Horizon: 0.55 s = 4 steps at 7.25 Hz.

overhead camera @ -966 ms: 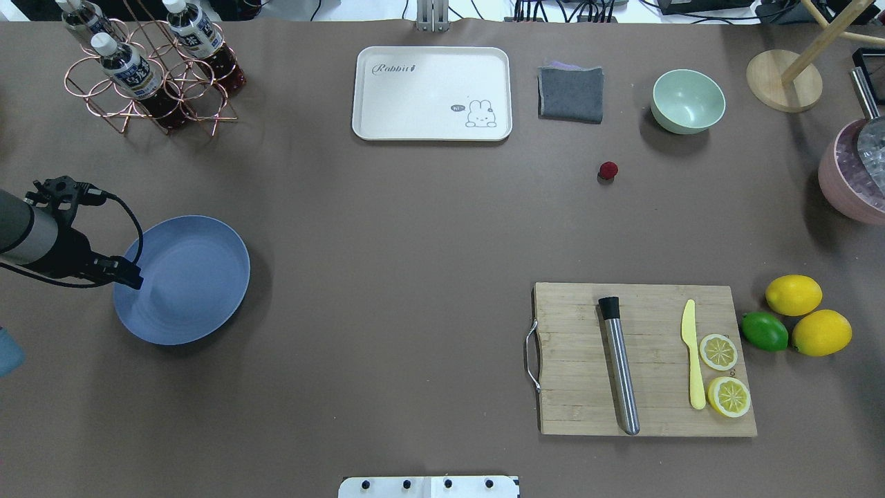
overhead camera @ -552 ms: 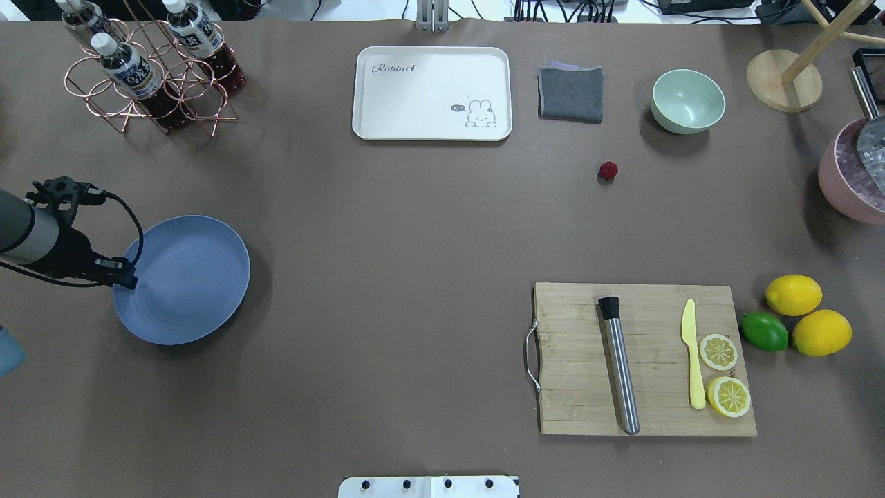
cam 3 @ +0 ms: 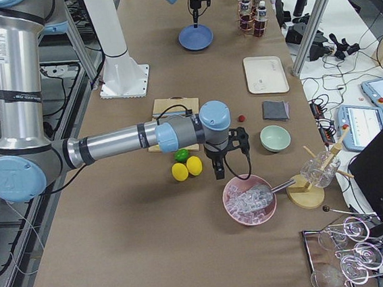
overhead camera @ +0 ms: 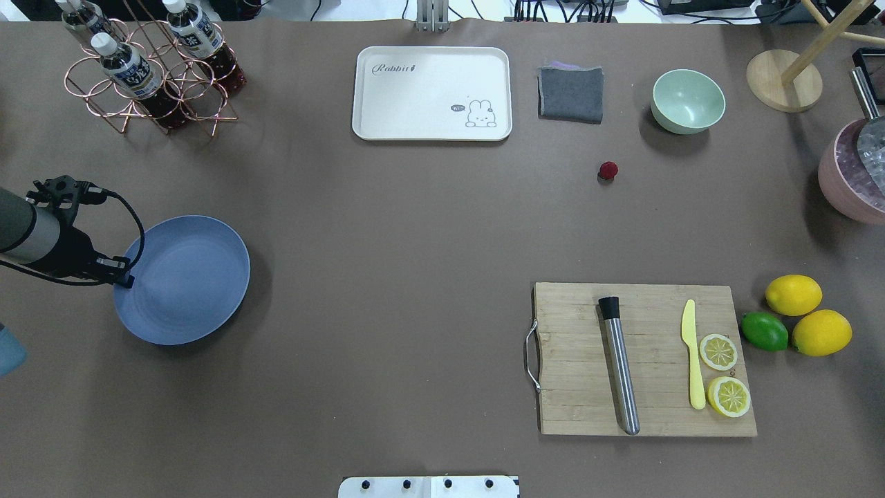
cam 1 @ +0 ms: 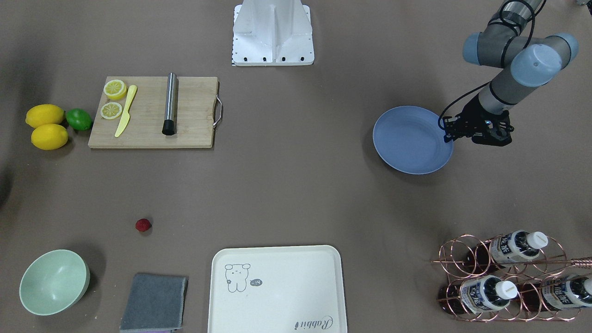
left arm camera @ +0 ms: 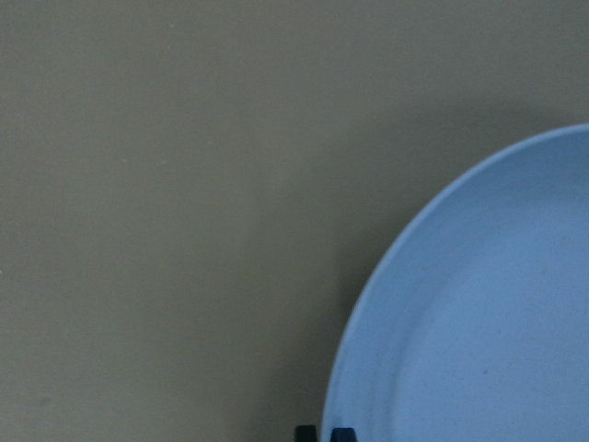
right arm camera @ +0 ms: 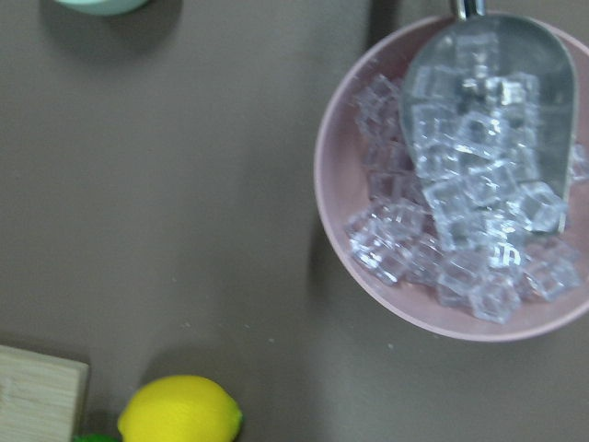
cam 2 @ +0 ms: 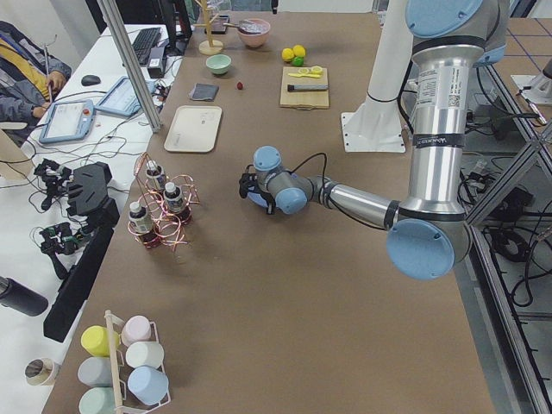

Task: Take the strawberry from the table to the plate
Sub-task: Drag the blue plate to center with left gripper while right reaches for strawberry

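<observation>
Strawberry [overhead camera: 608, 170] lies on tabletop [overhead camera: 415, 242] well apart from plate [overhead camera: 187, 277]; left gripper [overhead camera: 126, 280] closed on its rim; right gripper [cam 3: 217, 173]: wide open.

My left arm [overhead camera: 28, 235] reaches in low from the left side. Its wrist is bent so the left claw [overhead camera: 128, 282] points straight down at the worktop, fingertips [left arm camera: 342, 434] drawn together. My right arm [cam 3: 110, 146] stretches out level on the right side, with the right claw [cam 3: 216, 171] hanging downward. Its jaws stand wide open.

Even bright light, soft shadows
</observation>
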Each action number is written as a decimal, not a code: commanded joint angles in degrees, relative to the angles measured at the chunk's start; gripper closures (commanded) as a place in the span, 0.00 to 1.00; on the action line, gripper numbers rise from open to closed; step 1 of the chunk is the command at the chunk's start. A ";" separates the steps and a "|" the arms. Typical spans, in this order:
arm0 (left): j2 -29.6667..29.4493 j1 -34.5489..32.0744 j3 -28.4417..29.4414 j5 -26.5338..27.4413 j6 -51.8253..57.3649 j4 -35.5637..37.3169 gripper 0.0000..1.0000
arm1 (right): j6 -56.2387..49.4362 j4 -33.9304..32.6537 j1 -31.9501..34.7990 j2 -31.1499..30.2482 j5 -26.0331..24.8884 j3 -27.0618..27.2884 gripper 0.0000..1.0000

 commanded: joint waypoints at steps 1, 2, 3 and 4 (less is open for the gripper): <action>-12.86 0.54 -0.25 -3.43 -12.23 8.70 1.00 | 14.19 0.11 -9.33 9.86 -1.88 -0.95 0.01; -17.47 1.85 -1.89 -1.60 -15.50 11.73 1.00 | 20.34 0.11 -13.81 14.18 -3.64 -2.69 0.01; -21.08 4.91 -2.00 -0.89 -20.84 12.02 1.00 | 25.71 0.20 -18.12 19.18 -7.92 -5.50 0.02; -23.03 6.76 -1.74 0.77 -22.81 12.28 1.00 | 26.55 0.72 -19.90 22.71 -9.00 -9.27 0.02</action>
